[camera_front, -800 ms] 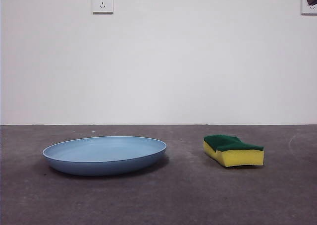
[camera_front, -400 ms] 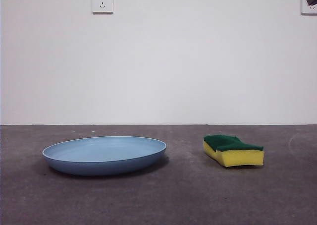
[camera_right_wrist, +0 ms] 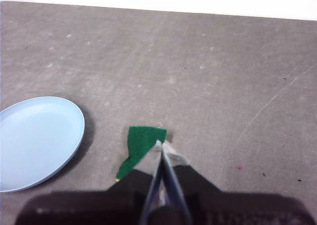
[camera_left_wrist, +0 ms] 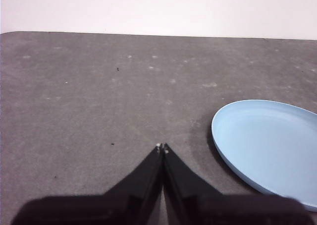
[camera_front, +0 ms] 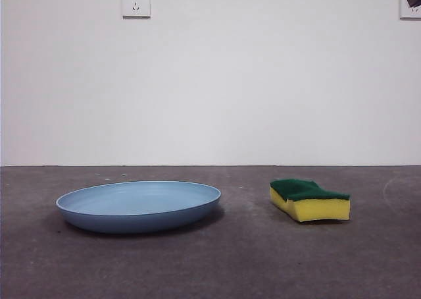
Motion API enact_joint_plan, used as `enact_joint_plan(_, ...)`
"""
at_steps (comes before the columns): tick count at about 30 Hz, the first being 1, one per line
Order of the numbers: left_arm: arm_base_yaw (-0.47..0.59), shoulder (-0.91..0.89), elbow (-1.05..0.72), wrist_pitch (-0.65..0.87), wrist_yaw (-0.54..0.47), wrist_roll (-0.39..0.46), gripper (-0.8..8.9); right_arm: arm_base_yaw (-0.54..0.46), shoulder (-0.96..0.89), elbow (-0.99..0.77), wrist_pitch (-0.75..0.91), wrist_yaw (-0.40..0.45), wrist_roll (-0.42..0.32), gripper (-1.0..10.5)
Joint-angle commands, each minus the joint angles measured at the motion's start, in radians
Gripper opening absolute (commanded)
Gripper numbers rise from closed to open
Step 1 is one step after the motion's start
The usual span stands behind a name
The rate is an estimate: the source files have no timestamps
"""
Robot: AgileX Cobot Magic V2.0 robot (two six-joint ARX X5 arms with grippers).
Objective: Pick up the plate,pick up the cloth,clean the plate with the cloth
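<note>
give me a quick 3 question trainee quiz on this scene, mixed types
1. True or false: the sponge lies in the plate.
2. Which face of the sponge is up? A yellow foam, B green scouring layer.
3. Fill in: the left gripper and right gripper are both ____.

Key: 1 false, it lies on the table apart from the plate. 2 B. 3 shut.
</note>
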Motion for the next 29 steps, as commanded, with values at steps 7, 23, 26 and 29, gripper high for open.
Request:
enact_joint_plan(7, 0.003, -0.003, -0.014, 0.001, -0.004, 0.000, -0.03, 0.000, -0.002, -0.005, 0.007, 0.003, 0.010, 0.0)
enact_joint_plan(23, 0.003, -0.003, -0.014, 0.001, -0.004, 0.000, -0.03, 0.000, -0.009, -0.005, 0.003, 0.003, -0.067, 0.0)
enact_joint_plan(26, 0.003, -0.003, -0.014, 0.001, -0.004, 0.000, -0.03, -0.023, -0.060, -0.005, -0.006, 0.015, -0.123, 0.0)
enact_joint_plan(29, 0.003, -0.003, -0.014, 0.001, -0.005, 0.000, -0.03, -0.092, -0.099, -0.006, 0.002, -0.020, -0.168, 0.0)
